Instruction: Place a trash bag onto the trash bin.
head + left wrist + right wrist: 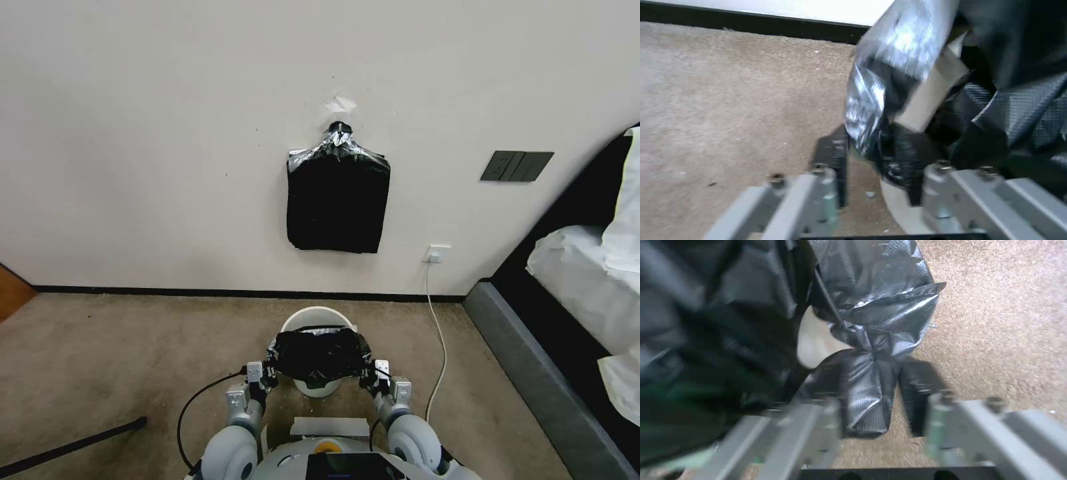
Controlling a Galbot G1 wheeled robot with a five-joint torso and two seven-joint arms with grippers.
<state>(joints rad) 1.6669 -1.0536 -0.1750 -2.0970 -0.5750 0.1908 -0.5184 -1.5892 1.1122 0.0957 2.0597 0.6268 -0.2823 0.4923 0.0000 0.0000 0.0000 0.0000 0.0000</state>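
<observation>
The trash bin [319, 316] stands on the carpet just before me, close to the wall. The trash bag [319, 353] lies rumpled across the near part of its rim. My left gripper [269, 375] is at the bag's left edge and my right gripper [368, 377] at its right edge. In the left wrist view the left gripper [876, 173] is open, with a glossy fold of the bag [889, 153] hanging between its fingers against the bin wall [929, 90]. In the right wrist view the right gripper [880, 406] is open around a strip of bag [867, 386], beside the bin [815, 340].
A flat black bundle of bags [338, 200] hangs on the wall above the bin. A white cable [440, 340] runs from a wall socket [437, 253] down over the carpet to my right. A bed frame [533, 373] stands at the right, and a dark rod [73, 443] lies at front left.
</observation>
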